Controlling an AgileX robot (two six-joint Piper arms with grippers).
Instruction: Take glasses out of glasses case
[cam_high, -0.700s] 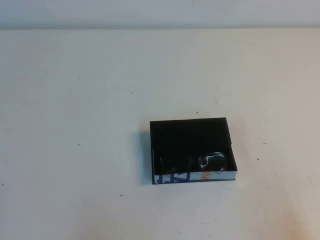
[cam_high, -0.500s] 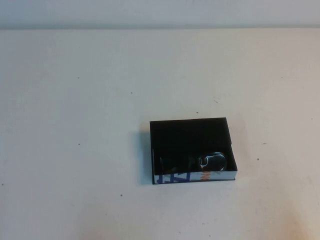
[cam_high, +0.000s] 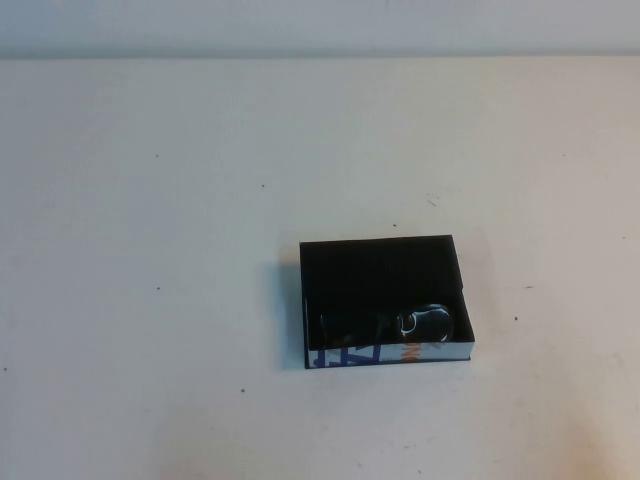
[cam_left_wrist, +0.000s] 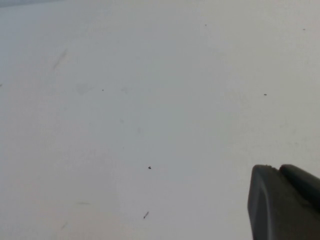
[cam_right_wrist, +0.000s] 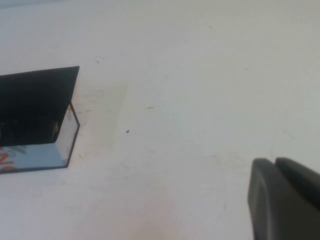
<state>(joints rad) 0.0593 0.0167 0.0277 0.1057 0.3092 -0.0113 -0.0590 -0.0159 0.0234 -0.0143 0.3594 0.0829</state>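
- The glasses case (cam_high: 385, 300) sits open on the white counter (cam_high: 160, 200), right of center and toward the near edge, its white side with blue and orange print facing you.
- The glasses (cam_high: 425, 323) lie inside the case, tucked against its near wall; one dark lens shows at the near-right corner, while the rest of the frame is lost against the black lining.
- Neither arm appears in the high view; both are parked off the near edge.
- The left tool (cam_left_wrist: 285, 202) shows only as two dark finger tips, closed together, in its wrist view, over bare counter, with nothing in hold.
- The right tool (cam_right_wrist: 285, 197) shows the same two dark tips, closed together, in its own wrist view, with the case's corner (cam_right_wrist: 40, 120) in sight well apart from it. It grips nothing.
- Judged from this, the task has not begun: you are at the approach step, with the glasses untouched.
- The right arm looks better placed. Your next move calls for bringing it over the case, lowering an opened tool inside the walls, and closing on the frame near the visible lens without catching the rim.
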